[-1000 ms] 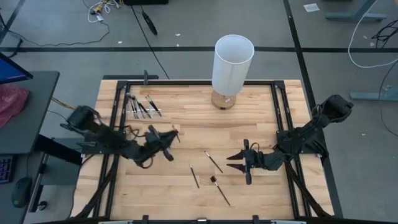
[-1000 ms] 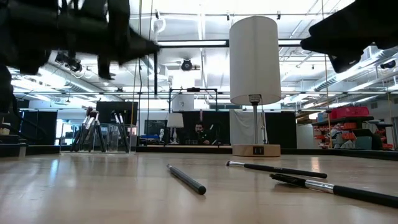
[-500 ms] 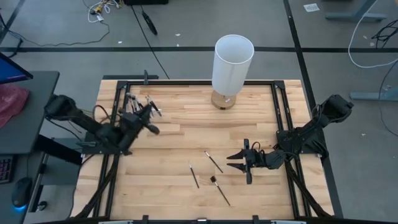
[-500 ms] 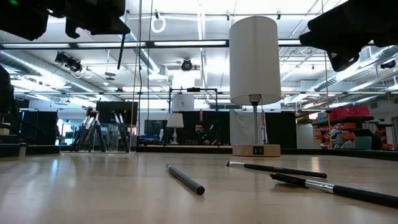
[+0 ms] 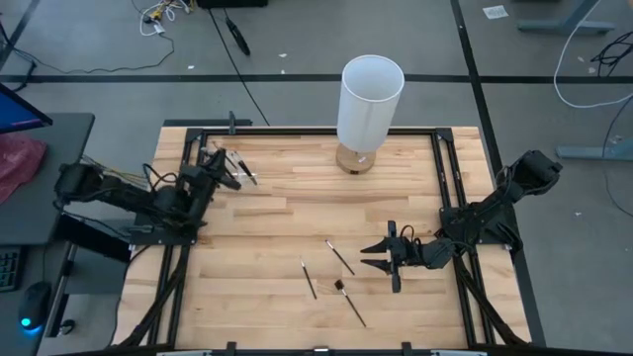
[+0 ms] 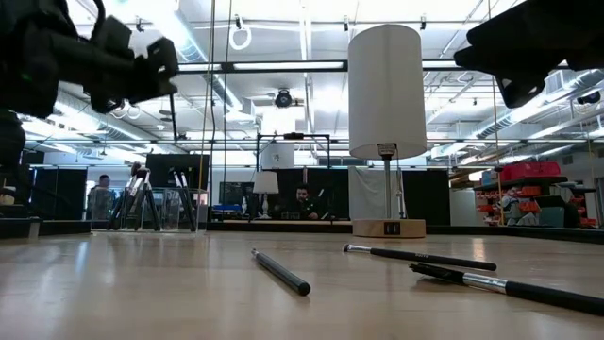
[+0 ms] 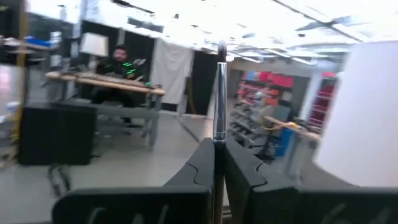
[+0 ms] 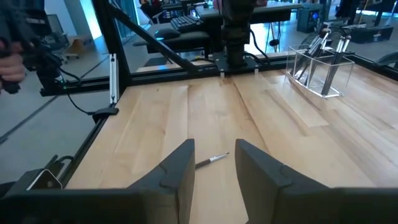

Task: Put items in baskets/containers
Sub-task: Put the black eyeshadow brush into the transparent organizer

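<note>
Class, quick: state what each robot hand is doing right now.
Left hand: shut on a makeup brush, beside the clear container.
Right hand: open, empty, well above the table.

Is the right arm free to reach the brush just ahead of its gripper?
Probably yes. The right gripper is open, the brush lies on bare table in front of it, and nothing stands between them.

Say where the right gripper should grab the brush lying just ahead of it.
Grip the brush mid-handle, coming straight down from above with the right gripper: it lies flat on the table, thin and slanted, so the fingers should close across its width.
</note>
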Available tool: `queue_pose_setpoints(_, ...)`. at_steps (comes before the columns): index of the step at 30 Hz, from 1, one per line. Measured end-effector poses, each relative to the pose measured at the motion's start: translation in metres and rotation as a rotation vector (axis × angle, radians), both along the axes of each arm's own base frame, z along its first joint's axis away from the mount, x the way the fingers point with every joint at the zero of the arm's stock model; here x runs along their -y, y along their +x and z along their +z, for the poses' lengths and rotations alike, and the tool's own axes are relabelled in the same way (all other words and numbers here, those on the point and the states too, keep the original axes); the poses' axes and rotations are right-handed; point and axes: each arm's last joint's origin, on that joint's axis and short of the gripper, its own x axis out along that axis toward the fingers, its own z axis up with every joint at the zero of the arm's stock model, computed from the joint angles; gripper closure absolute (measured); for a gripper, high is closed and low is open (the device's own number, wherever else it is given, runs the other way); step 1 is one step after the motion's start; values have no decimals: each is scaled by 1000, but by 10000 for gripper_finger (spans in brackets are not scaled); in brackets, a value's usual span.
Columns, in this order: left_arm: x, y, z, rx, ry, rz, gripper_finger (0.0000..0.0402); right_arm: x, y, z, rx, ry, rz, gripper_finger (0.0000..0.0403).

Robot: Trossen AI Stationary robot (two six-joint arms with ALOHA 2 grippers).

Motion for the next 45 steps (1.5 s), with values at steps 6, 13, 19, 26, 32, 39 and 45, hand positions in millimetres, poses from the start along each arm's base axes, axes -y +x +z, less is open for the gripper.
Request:
queue_pose_setpoints(6, -13, 2, -11, -18, -17, 68, 388, 4, 3, 1, 10, 8, -18, 284)
queue_pose_setpoints(13, -29, 19, -25, -82, -75, 35, 388, 8, 6, 4, 35, 27, -40, 284)
queue_pose_setpoints(19, -46, 24, -32, -110, -170, 68, 388, 8, 6, 4, 35, 35, -33, 284)
queue_pose_setpoints(26, -54, 22, -41, -108, -238, 58, 385, 7, 6, 4, 31, 40, -6, 284)
queue_pose_setpoints(32, -54, 21, -45, -108, -270, 62, 382, 7, 6, 4, 31, 39, -6, 284)
queue_pose_setpoints(39, -53, 22, -48, -79, -305, 12, 368, 7, 6, 4, 30, 36, -6, 284)
queue_pose_setpoints(45, -53, 25, -57, -95, -346, 12, 376, 7, 6, 4, 30, 31, -5, 284)
